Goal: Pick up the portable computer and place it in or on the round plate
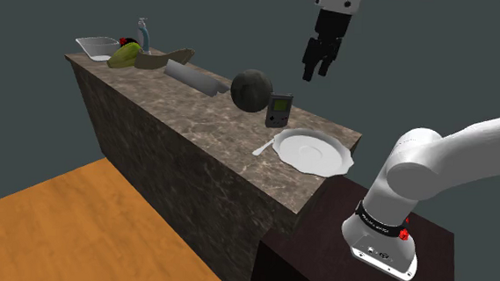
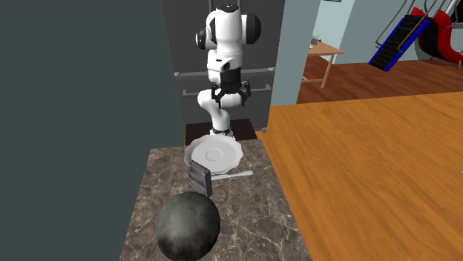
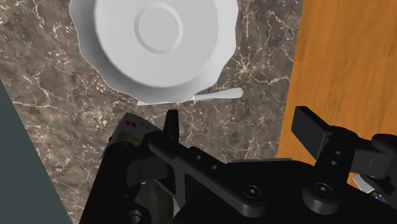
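The brown marbled surface [image 1: 196, 124] carries everything. The white arm [image 1: 441, 163] reaches out over it, and its black jaws hang well above it, standing apart with nothing between them. A white scalloped plate [image 1: 314, 153] lies at the end of the surface nearest the stand. A dark, mottled ball [image 1: 251, 89] sits further along. Between plate and ball, the grey handheld game console [image 1: 279, 109] stands upright on the surface, just beside both, with its green screen and red buttons showing in the wrist view. A white knife [image 1: 264, 149] lies against the plate's rim.
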Controlling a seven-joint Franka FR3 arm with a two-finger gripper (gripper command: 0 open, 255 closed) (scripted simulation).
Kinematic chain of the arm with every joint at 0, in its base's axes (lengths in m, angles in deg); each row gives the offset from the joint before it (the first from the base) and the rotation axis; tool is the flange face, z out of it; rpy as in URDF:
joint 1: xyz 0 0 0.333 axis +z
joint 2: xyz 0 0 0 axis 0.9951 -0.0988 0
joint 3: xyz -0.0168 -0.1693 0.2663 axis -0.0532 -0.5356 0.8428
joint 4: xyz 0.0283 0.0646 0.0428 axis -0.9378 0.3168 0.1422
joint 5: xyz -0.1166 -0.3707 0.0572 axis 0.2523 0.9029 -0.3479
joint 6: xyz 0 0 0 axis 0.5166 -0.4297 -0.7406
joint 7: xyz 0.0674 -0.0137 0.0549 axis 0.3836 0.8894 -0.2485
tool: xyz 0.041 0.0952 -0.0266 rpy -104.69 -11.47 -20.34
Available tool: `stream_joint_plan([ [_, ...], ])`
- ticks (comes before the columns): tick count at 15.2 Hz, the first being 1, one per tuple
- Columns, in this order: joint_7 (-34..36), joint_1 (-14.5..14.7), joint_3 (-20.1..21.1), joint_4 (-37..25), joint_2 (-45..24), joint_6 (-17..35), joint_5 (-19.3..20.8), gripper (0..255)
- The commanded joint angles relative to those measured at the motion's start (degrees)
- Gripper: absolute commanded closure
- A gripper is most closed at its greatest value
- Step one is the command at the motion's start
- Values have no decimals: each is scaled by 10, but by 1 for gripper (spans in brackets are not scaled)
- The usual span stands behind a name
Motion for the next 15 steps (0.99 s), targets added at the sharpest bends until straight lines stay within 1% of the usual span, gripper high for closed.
stream_joint_plan([
  [1, 0, 0, 0, 0, 0, 0, 0, 0],
  [8, -113, -8, -71, 7, -86, 77, 47, 0],
  [15, -221, -12, -136, -27, -206, 151, 73, 0],
])
